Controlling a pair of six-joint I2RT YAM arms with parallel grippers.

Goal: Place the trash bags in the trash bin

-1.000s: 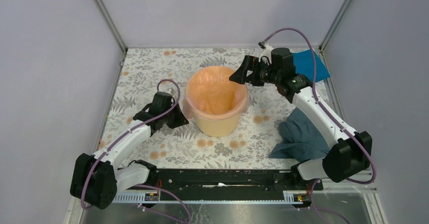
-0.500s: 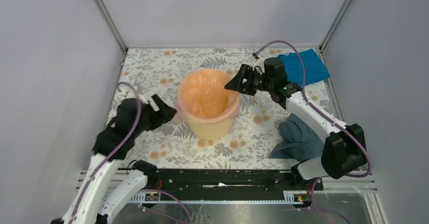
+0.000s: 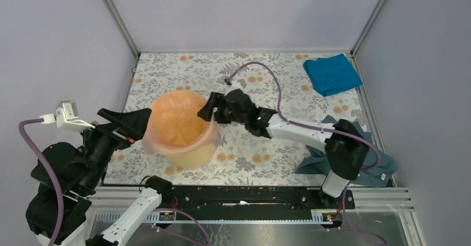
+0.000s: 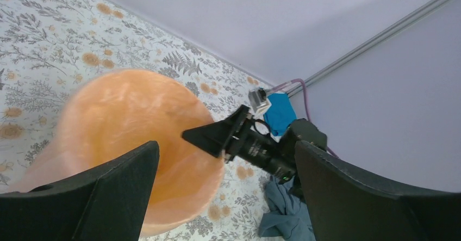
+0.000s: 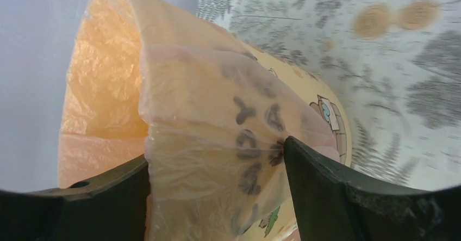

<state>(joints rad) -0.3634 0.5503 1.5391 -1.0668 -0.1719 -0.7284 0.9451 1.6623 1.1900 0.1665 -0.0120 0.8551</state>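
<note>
The yellow-orange trash bin [image 3: 188,155] stands left of the table's middle. The pale-pink trash bag [image 3: 176,118] lines it and folds over its rim. My right gripper [image 3: 208,109] reaches in from the right and is shut on the bag-covered rim. In the right wrist view one finger sits inside the bin and the other outside, and the trash bag [image 5: 206,143] puckers at the outer fingertip [image 5: 291,156]. My left gripper [image 3: 130,125] hovers raised at the bin's left side, wide open and holding nothing. The left wrist view looks down past it onto the blurred bin [image 4: 125,121].
A bright blue cloth [image 3: 332,74] lies at the back right corner. A grey-blue cloth [image 3: 317,152] is bunched under the right arm near the front right. Grey walls close in the floral table cover [image 3: 166,74] on three sides.
The right gripper narrowed onto the rim and swept left, carrying the bin leftward with it. The left gripper opened, let go of the bag's edge, and rose up and back.
</note>
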